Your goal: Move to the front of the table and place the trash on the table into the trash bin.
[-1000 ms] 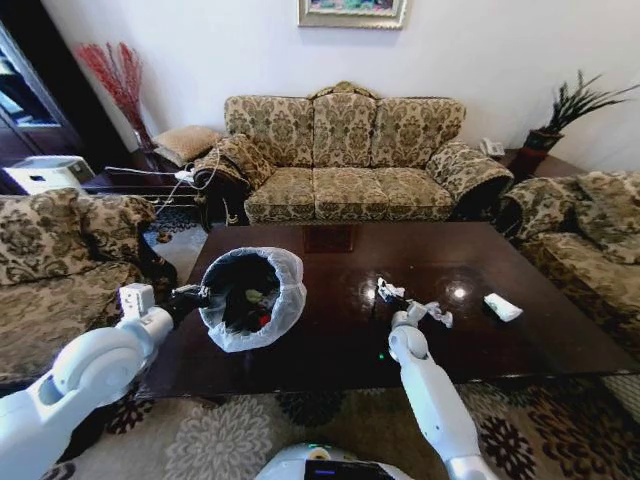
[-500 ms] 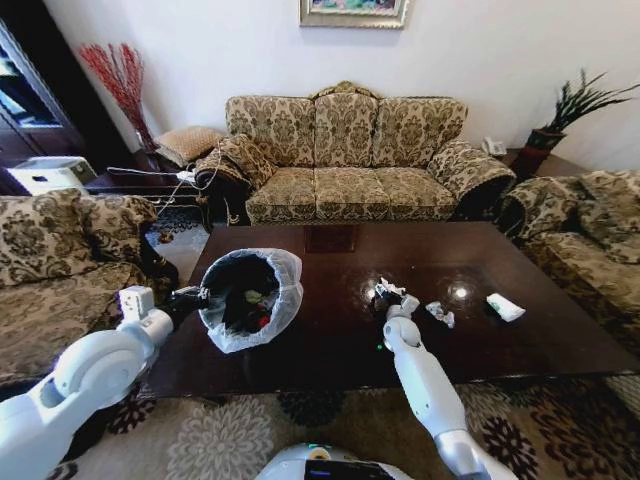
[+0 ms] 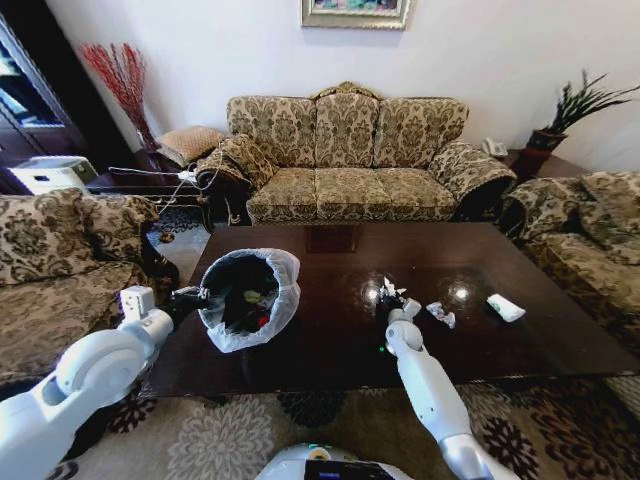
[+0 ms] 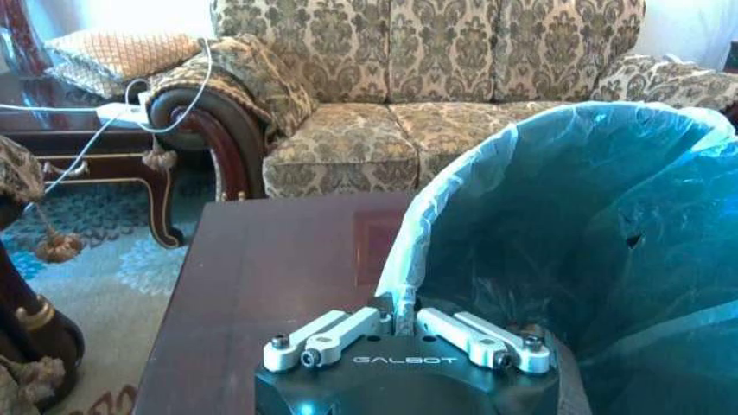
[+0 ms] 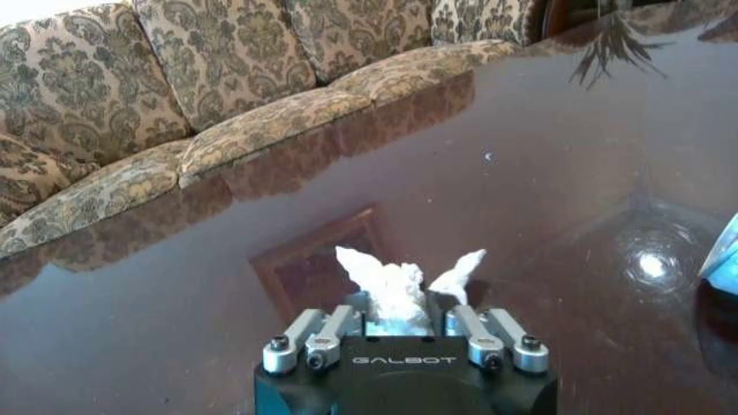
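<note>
A home living room. A patterned three-seat sofa (image 3: 345, 155) stands at centre top of the head view, with matching armchairs at the left and right edges, a glossy dark coffee table (image 3: 330, 340) in the middle, a framed picture (image 3: 355, 12) on the wall at top, a potted plant (image 3: 565, 115) at upper right and floral carpet (image 3: 200, 445) along the bottom.
</note>
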{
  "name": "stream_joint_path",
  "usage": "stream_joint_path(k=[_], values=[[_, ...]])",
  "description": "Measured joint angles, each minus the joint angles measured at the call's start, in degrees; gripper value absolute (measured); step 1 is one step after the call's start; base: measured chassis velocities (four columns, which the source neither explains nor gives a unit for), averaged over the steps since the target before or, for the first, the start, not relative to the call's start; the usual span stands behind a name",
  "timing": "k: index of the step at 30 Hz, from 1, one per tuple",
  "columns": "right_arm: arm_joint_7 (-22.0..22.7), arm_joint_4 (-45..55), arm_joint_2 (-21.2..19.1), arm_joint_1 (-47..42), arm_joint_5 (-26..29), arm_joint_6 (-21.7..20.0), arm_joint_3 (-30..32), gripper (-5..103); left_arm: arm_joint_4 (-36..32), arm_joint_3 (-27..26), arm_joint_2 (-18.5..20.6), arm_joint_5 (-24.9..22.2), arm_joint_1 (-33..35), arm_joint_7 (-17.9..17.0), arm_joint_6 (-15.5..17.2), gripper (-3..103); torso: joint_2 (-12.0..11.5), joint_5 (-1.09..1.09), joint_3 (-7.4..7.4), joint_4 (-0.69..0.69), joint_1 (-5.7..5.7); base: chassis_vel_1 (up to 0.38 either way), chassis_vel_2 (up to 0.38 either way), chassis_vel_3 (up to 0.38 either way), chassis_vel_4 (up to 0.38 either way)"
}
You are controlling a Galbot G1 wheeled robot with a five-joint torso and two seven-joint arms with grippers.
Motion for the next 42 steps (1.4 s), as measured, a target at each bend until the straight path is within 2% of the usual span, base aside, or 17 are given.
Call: stream_joint_path(k=[2, 5, 6, 12, 14, 15, 16, 20, 21, 22, 23, 24, 28, 32, 39, 41, 42], values=[[-0.03, 0.32, 0.0, -0.23, 0.01, -0.03, 0.03, 21, -0.03, 0.0, -0.02, 0.01, 0.01, 0.0, -0.01, 0, 0.0, 0.0, 0.0, 0.0, 0.0, 0.0, 0.0, 0.0, 0.0], [-0.14, 0.98, -0.09, -0.44, 0.33, -0.37, 0.2, 15, -0.15, -0.01, -0.04, 0.01, 0.14, 0.0, -0.01, 0, 0.0, 0.0, 0.0, 0.0, 0.0, 0.0, 0.0, 0.0, 0.0], [-0.08, 1.58, -0.1, -0.51, 0.72, -0.15, 0.39, 5, -0.21, -0.03, -0.04, 0.01, 0.2, 0.0, 0.0, 0, 0.0, 0.0, 0.0, 0.0, 0.0, 0.0, 0.0, 0.0, 0.0], [-0.95, 10.56, -0.05, -2.84, 1.04, 3.37, 0.74, 1, -0.26, -0.17, 0.46, 0.02, 0.41, -0.1, -0.01, 0, 0.0, 0.0, 0.0, -0.01, 0.0, 0.0, 0.0, 0.0, 0.0], [-1.94, 19.12, 0.11, -4.28, 0.54, 7.81, -0.55, 0, -0.01, -0.1, 0.96, 0.01, 0.41, -0.11, 0.02, 0, 0.0, 0.0, 0.0, -0.01, 0.0, 0.0, 0.0, 0.0, 0.0], [-3.16, 24.81, 0.06, -5.27, 0.54, 8.33, -1.61, 0, 0.12, 0.05, 1.02, 0.01, 0.26, -0.15, 0.07, 0, 0.0, 0.0, 0.0, 0.0, 0.0, 0.0, 0.0, 0.0, 0.0], [-3.16, 24.81, 0.06, -5.27, 0.54, 8.33, -1.61, 0, 0.12, 0.05, 1.02, 0.01, 0.26, -0.15, 0.07, 0, 0.0, 0.0, 0.0, 0.0, 0.0, 0.0, 0.0, 0.0, 0.0], [-10.15, 44.08, -1.46, -8.28, 2.35, 7.34, -7.63, 0, -0.16, 0.51, 1.01, -0.75, 0.14, -0.6, 1.07, 0, 0.0, -0.04, -0.01, 0.0, 0.0, 0.0, 0.0, 0.0, 0.0], [-12.44, 47.55, -2.29, -8.75, 3.08, 6.87, -9.72, 0, -0.34, 0.51, 1.11, -0.98, 0.21, -0.81, 1.68, 0, 0.0, -0.02, -0.01, 0.01, 0.0, 0.0, 0.0, 0.0, 0.0], [-12.44, 47.55, -2.29, -8.75, 3.08, 6.87, -9.72, 0, -0.34, 0.51, 1.11, -0.98, 0.21, -0.81, 1.68, 0, 0.0, -0.02, -0.01, 0.01, 0.0, 0.0, 0.0, 0.0, 0.0], [-14.03, 49.98, -2.79, -9.0, 3.46, 6.62, -11.52, 0, -0.52, 0.47, 1.29, -1.4, 0.23, -1.16, 2.41, 0, 0.01, -0.02, -0.01, 0.0, 0.0, 0.0, 0.0, 0.0, 0.0], [-15.85, 53.88, -3.54, -9.3, 3.36, 6.96, -16.6, 0, -1.04, 0.18, 2.2, -2.94, 0.3, -2.14, 4.53, 0, 0.01, -0.02, -0.01, 0.0, -0.01, 0.0, 0.0, 0.0, 0.0], [-17.83, 55.9, -4.22, -9.69, 2.5, 7.05, -22.05, 0, -1.34, -0.04, 3.69, -4.14, 0.55, -2.87, 6.18, 0, 0.01, -0.01, -0.01, 0.0, -0.01, 0.0, 0.0, 0.0, 0.0], [-22.81, 54.3, -5.47, -10.23, -3.13, 6.69, -30.62, 0, -2.13, -0.65, 6.97, -6.12, -0.04, -4.06, 8.08, 0, 0.01, -0.01, -0.01, 0.0, 0.0, 0.0, 0.0, 0.0, 0.0], [-21.89, 50.65, -5.47, -10.81, -7.95, 5.39, -33.8, 2, -2.66, -1.03, 7.14, -6.48, -0.13, -4.16, 8.04, 0, 0.0, -0.01, 0.0, 0.0, 0.0, 0.0, 0.0, 0.0, 0.0], [-21.67, 49.91, -5.4, -10.83, -8.4, 5.39, -33.86, 13, -2.72, -0.84, 6.69, -6.36, -0.12, -4.14, 7.87, 0, 0.0, -0.01, 0.0, 0.0, 0.0, 0.0, 0.0, 0.0, 0.0], [-21.65, 49.8, -5.39, -10.82, -8.41, 5.39, -33.84, 13, -2.73, -0.74, 6.57, -6.3, -0.12, -4.12, 7.8, 0, 0.01, -0.01, 0.0, 0.0, 0.0, 0.0, 0.0, 0.0, 0.0]])
